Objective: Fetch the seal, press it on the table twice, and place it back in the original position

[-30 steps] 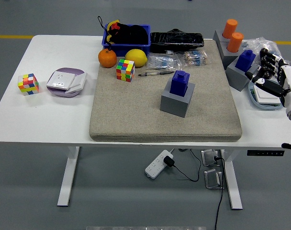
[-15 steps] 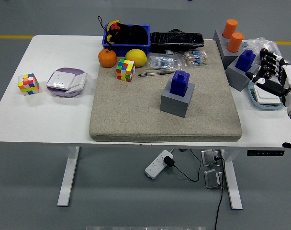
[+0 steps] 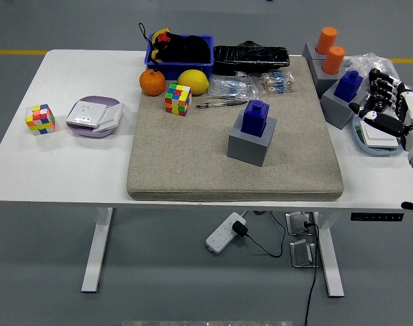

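Note:
A blue seal stands upright in a grey block holder in the middle of the tan mat. A second blue seal sits in another grey holder at the mat's right edge. Two orange seals stand in a grey holder at the back right. My right hand hovers over the table's right end, just right of the second blue seal, fingers spread and holding nothing. My left arm is out of view.
A blue bin with dark items, a black bag, an orange, a lemon, a colour cube, pens and packets lie at the mat's back. A second cube and a purple-white box sit on the left. A plate lies under my right hand.

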